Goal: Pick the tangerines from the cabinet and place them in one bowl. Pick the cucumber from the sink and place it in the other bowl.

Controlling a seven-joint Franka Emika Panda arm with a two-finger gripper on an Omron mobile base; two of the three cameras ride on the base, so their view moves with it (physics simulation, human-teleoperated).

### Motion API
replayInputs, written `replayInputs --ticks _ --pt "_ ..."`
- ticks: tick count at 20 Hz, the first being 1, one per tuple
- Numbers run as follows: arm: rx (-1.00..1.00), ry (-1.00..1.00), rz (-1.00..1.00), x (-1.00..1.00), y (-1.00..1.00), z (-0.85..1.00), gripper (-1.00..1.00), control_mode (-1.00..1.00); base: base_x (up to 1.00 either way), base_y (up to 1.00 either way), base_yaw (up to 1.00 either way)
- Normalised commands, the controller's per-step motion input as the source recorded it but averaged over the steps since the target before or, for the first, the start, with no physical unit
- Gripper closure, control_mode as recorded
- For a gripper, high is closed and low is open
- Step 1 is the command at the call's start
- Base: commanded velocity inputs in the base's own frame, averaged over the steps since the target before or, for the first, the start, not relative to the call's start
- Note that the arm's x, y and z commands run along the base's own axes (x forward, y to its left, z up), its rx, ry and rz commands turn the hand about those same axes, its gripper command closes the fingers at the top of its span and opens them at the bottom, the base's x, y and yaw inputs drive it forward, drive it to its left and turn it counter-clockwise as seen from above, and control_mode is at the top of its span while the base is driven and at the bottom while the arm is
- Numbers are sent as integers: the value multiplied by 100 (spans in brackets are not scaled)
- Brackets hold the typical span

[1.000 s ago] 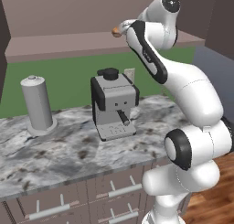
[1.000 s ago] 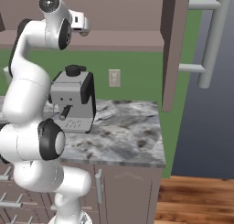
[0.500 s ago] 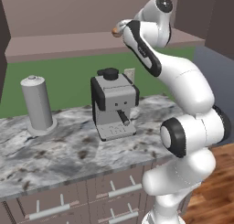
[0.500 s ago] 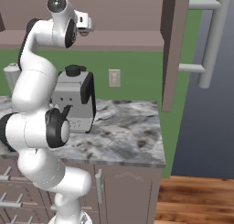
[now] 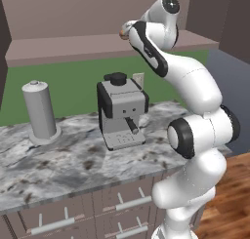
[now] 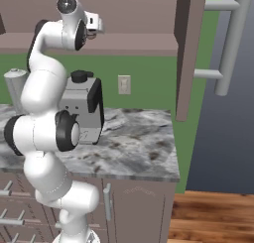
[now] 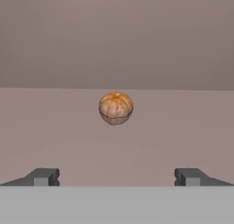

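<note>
A dull orange tangerine sits on the mauve-brown shelf of the cabinet, straight ahead of my gripper and a short way beyond it. Both fingertips stand wide apart with nothing between them, so the gripper is open. From the left base view, the gripper is raised to the front edge of the cabinet shelf, and a sliver of the tangerine peeks out beside the hand. Seen from the right, the gripper points in over the same shelf.
Below the shelf, a grey espresso machine and a tall grey canister stand on the marble counter. Drawers with metal handles run under it. A cabinet side panel hangs to the right.
The arm has risen more upright and the hand has edged a little further in towards the shelf. The jaws have stayed wide open.
</note>
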Motion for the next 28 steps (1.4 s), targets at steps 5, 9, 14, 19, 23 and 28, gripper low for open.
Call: replayInputs --ticks 5,9,14,19,23,28 --pt "0 0 3 26 12 0 -100 -100 0 0 0" --pt "0 0 4 21 26 0 -100 -100 0 0 0" --pt "-1 0 4 27 6 0 -100 -100 0 0 0" --pt "0 0 2 15 0 0 -100 -100 0 0 0" --pt "0 0 2 28 -5 -10 -100 -100 0 0 0" --pt "0 0 2 32 -1 -10 -100 -100 0 0 0"
